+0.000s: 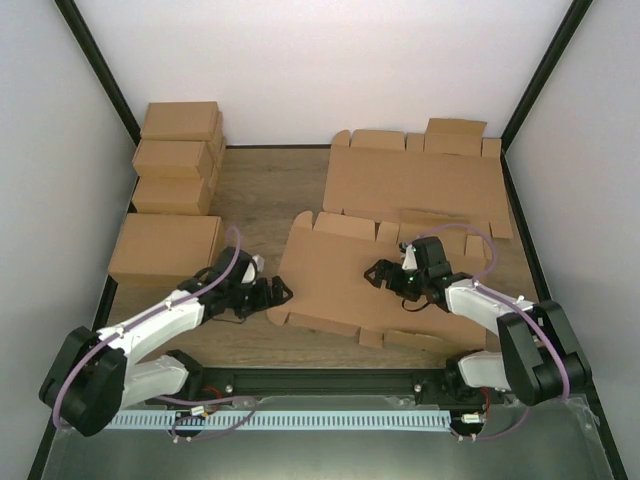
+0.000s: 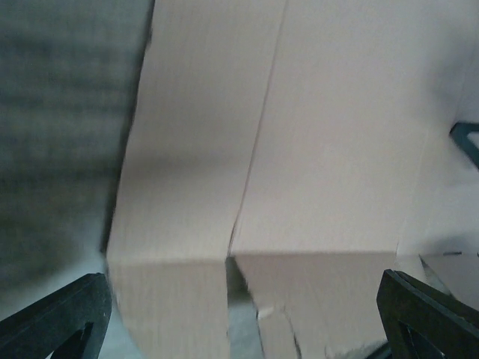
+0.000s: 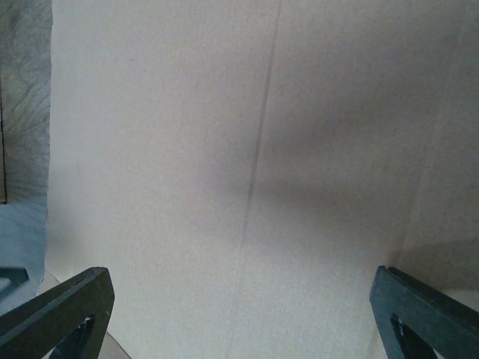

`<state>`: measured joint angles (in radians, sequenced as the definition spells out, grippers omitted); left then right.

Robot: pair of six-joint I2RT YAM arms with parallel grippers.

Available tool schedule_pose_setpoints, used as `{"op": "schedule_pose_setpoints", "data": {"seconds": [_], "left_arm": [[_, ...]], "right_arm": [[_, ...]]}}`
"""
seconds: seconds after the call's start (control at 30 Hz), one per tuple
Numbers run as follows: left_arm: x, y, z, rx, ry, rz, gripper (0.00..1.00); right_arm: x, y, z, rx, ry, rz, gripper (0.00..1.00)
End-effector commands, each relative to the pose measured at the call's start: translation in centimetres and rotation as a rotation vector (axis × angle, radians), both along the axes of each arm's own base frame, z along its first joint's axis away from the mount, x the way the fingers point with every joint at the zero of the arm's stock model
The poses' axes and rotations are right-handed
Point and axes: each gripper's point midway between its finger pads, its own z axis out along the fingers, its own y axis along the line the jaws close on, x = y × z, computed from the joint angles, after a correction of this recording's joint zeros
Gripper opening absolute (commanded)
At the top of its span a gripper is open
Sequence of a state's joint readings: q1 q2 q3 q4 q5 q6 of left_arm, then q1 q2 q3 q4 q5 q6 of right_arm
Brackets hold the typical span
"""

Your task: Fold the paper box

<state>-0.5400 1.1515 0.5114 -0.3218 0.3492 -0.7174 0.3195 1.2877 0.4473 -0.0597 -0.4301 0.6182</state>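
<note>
The paper box (image 1: 335, 280) lies flat and unfolded on the wooden table, a brown die-cut sheet with flaps and tabs round its edges. My left gripper (image 1: 279, 292) is open at the sheet's left edge. In the left wrist view (image 2: 245, 288) the jaws stand wide apart over a flap corner of the box (image 2: 337, 149) and hold nothing. My right gripper (image 1: 377, 272) is open over the middle of the sheet. In the right wrist view (image 3: 241, 278) its jaws stand wide apart above a bare panel of the box (image 3: 187, 149), crossed by a crease line.
A stack of wide flat cardboard sheets (image 1: 415, 185) lies at the back right, just beyond the box. Several closed brown cartons (image 1: 175, 160) stand along the left side, the nearest one (image 1: 165, 248) beside my left arm. Black frame posts stand at both sides.
</note>
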Motion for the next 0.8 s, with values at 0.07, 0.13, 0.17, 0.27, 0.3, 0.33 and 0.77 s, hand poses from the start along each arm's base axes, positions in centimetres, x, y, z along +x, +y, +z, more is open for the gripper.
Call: {"op": "schedule_pose_setpoints", "data": {"seconds": [0.07, 0.13, 0.17, 0.27, 0.3, 0.33, 0.77], "left_arm": [[-4.5, -0.3, -1.1, -0.076, 0.217, 0.128, 1.0], [-4.9, -0.1, -0.9, -0.101, 0.235, 0.192, 1.0], [-5.0, 0.0, -1.0, -0.107, 0.252, 0.222, 1.0], [-5.6, 0.5, -1.4, -0.121, 0.309, 0.303, 1.0], [-5.8, 0.5, -1.4, -0.134, 0.324, 0.322, 1.0], [-6.1, 0.4, -1.6, -0.156, 0.349, 0.348, 1.0], [-6.1, -0.9, -2.1, -0.349, 0.435, 0.496, 0.8]], "right_arm": [[-2.3, -1.0, -3.2, -0.06, 0.142, -0.007, 0.97], [-2.4, -1.0, -3.2, -0.061, 0.144, -0.008, 0.97], [-2.4, -1.0, -3.2, -0.06, 0.145, -0.01, 0.97], [-2.5, -1.0, -3.3, -0.06, 0.145, -0.009, 0.97], [-2.5, -1.0, -3.2, -0.061, 0.143, -0.01, 0.97], [-2.5, -1.0, -3.2, -0.063, 0.14, -0.01, 0.97], [-2.1, -1.0, -2.9, -0.059, 0.128, -0.012, 0.97]]}}
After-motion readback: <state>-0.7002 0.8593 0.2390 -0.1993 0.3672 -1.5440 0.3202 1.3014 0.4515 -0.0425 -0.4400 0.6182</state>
